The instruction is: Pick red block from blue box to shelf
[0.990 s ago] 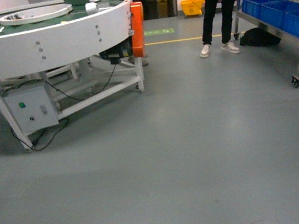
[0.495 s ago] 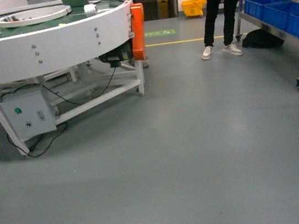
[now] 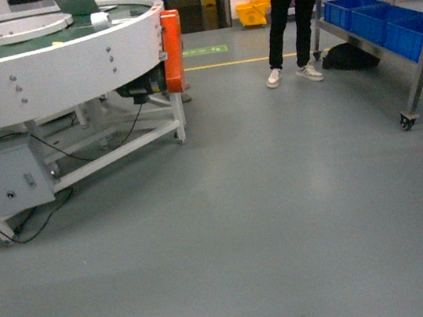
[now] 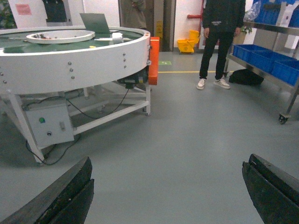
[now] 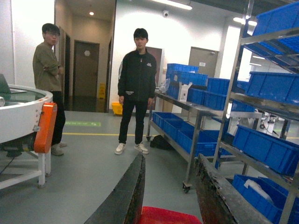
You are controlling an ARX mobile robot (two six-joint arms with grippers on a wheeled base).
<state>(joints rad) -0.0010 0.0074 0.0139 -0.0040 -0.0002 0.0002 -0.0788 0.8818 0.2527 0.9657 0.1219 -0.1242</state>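
Red block (image 5: pixel 161 215) between right tool (image 5: pixel 170 205) fingers

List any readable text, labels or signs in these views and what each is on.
None can be read as words.
Yellow floor sign by the far doorway: print blurred.
Green floor marking near the yellow line: too small to read.
Pink notice on the wall behind the round conveyor table: blurred.
White tags on the blue crates: too small to read.

The round conveyor table (image 3: pixel 57 66) has slid leftward in view.
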